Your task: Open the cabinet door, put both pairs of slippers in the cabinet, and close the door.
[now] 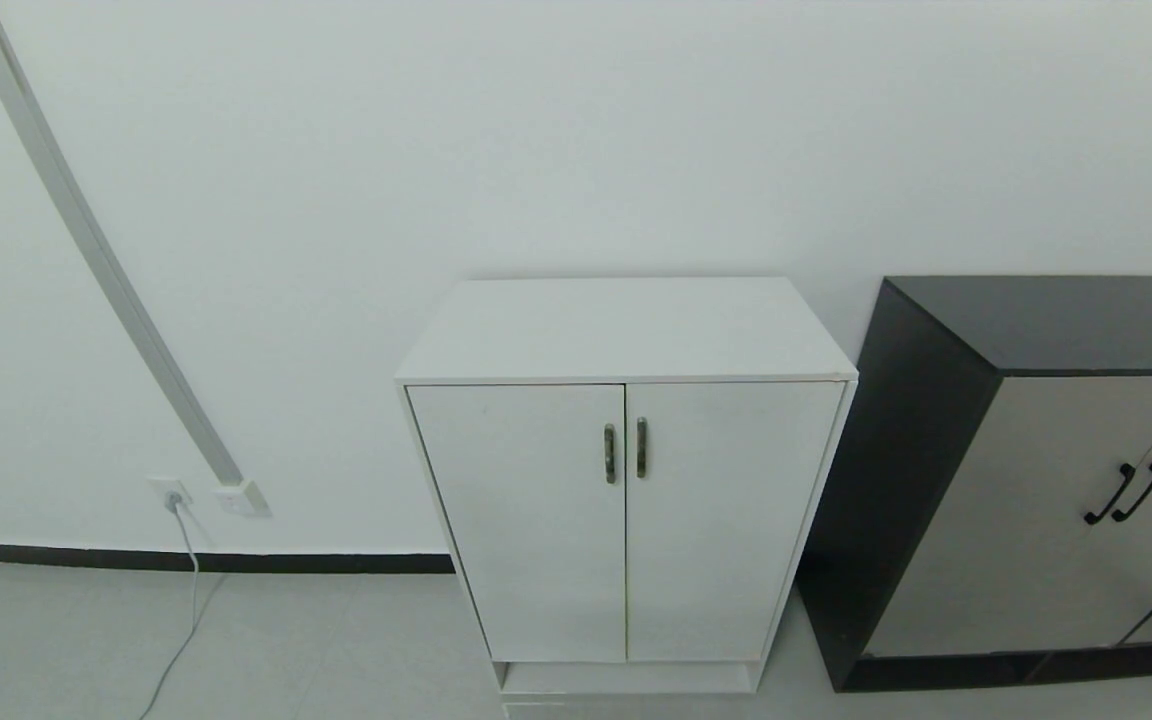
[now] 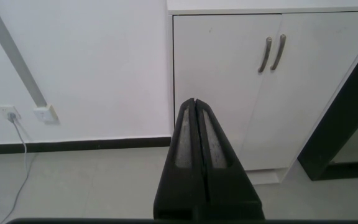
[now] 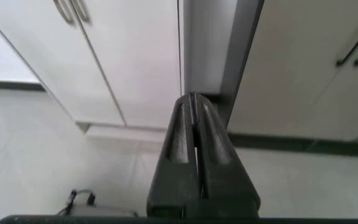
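Head view: cabinet [image 1: 626, 520] shut, interior hidden; left hand [image 2: 194, 104], right hand [image 3: 193, 98] both pinched together

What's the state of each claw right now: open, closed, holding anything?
Left claw: closed, holding nothing.
Right claw: closed, holding nothing.

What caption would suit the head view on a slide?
A white cabinet with both doors shut stands against the wall, a black cabinet beside it.
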### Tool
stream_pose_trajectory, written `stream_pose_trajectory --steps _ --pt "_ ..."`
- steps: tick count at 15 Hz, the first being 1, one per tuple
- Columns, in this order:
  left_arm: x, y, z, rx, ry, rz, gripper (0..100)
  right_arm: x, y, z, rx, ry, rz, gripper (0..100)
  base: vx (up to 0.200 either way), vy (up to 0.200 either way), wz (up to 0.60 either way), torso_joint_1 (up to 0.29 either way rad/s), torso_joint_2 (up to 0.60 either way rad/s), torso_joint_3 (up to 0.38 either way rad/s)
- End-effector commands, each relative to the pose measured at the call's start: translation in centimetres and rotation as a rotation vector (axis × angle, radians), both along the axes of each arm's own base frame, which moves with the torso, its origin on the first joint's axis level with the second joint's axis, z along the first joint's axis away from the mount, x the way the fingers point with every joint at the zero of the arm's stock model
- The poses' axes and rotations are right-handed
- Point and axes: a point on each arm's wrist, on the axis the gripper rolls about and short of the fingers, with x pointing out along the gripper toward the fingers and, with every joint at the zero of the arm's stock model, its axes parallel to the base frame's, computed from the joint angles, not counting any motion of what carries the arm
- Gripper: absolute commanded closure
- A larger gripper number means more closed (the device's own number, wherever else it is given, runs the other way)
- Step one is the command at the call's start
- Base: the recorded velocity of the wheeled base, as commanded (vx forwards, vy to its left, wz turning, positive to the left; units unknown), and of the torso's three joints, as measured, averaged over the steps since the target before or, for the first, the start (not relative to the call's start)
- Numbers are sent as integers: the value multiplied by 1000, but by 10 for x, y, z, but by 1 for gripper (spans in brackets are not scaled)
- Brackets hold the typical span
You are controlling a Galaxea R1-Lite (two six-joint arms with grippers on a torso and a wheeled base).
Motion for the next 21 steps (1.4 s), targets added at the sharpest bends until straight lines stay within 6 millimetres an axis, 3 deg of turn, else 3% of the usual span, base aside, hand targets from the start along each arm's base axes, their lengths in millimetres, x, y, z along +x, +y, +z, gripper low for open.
stream_pose_trajectory --steps 1,7,21 --pt "0 0 0 1 1 -1 100 -8 -1 -4 10 -79 1 100 0 0 0 0 0 0" --pt "0 0 0 1 1 -1 100 -11 0 -4 63 -130 -149 100 0 0 0 0 0 0" --pt "0 0 0 1 1 1 100 -15 -1 -5 85 -183 -144 100 0 0 0 0 0 0"
